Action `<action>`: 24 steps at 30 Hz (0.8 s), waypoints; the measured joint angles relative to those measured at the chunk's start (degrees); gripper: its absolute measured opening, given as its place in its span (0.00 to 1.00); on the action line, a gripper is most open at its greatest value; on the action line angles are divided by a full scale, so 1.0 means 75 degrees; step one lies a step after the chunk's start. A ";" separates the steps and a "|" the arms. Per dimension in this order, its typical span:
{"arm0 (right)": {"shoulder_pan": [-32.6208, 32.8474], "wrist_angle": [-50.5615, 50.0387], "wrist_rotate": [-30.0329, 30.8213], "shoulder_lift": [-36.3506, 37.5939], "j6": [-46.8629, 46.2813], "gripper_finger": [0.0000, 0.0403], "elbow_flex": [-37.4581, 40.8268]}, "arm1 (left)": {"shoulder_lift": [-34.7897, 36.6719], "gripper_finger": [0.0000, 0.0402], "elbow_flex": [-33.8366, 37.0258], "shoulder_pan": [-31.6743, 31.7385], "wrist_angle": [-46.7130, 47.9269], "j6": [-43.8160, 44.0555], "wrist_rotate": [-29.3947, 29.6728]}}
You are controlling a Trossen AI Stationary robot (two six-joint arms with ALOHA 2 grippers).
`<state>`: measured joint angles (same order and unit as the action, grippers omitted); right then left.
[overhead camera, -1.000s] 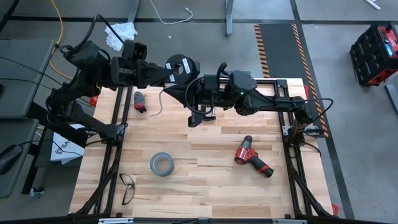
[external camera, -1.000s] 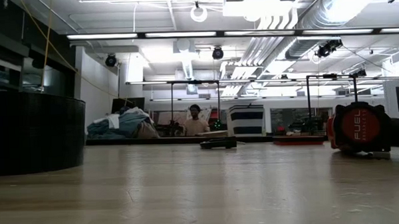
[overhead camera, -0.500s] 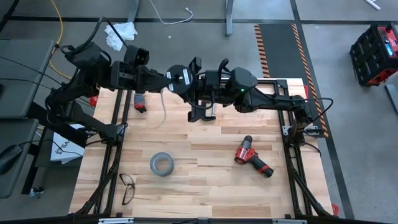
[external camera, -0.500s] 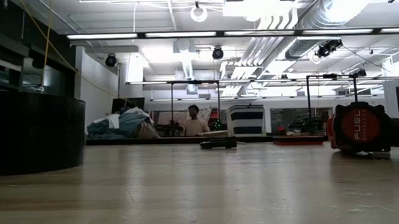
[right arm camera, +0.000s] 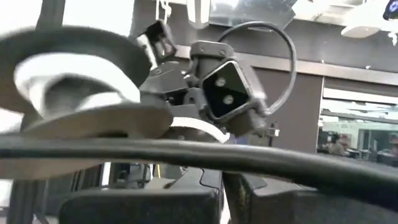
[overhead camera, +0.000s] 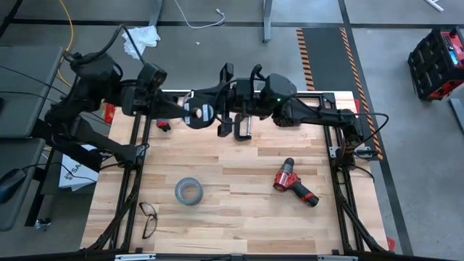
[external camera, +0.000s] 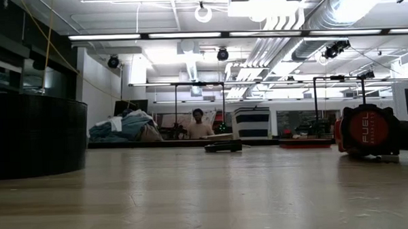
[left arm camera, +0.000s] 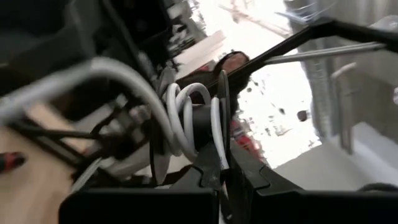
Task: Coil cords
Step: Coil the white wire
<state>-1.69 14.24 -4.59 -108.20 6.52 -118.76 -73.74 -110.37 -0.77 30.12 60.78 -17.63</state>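
The small black spool (overhead camera: 197, 114) with its white label is held above the table's far middle. My left gripper (overhead camera: 184, 112) is shut on it. The left wrist view shows the spool (left arm camera: 200, 127) edge-on, with several turns of the white cord (left arm camera: 179, 118) around its core. My right gripper (overhead camera: 233, 128) hovers just right of the spool, and its fingers (right arm camera: 208, 177) look shut. Its wrist view shows the spool (right arm camera: 81, 118) and wound cord (right arm camera: 43, 78) close by. A short bit of cord (overhead camera: 190, 93) shows beyond the spool. My left gripper pinches the spool's thin black flange (left arm camera: 221, 134) between its two fingers at the rim. The spool is lifted clear of the table, label up in the high view. My right gripper: I cannot tell whether it touches the cord or the spool.
A grey tape roll (overhead camera: 188, 191), a red drill (overhead camera: 293, 183) and a pair of glasses (overhead camera: 148, 217) lie on the near half of the table. A small red and black tool (overhead camera: 163, 125) lies at the far left. A person (external camera: 198, 121) sits far back in the room.
My left gripper has carried the spool from beyond the far edge toward the near edge and a little left, over the table. My right gripper has drawn toward the far edge, beside the spool. The cord length that hung down to the table no longer shows there.
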 joint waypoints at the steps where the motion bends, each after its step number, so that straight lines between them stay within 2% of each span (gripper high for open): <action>1: -0.0031 -0.0054 0.0002 0.0000 0.0000 0.00 0.0000 | 0.0082 0.00 0.0000 0.0000 0.0241 -0.0074 0.0054; 11: -0.0289 -0.0383 0.0078 0.0000 -0.0015 0.00 0.0000 | 0.0589 0.00 0.0002 -0.0015 0.2507 -0.0853 0.0440; 17: -0.0351 -0.0798 0.0086 0.0000 -0.0035 0.00 0.0000 | 0.0677 0.00 0.0003 -0.0006 0.3736 -0.1616 0.1067; 24: -0.0348 -0.2036 0.0894 0.0283 0.0477 0.00 0.0003 | 0.0673 0.00 0.0006 -0.0006 0.5037 -0.2865 0.1306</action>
<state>-4.29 -1.03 2.11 -106.08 10.10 -118.74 -68.69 -110.32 -0.82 67.90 39.30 -7.83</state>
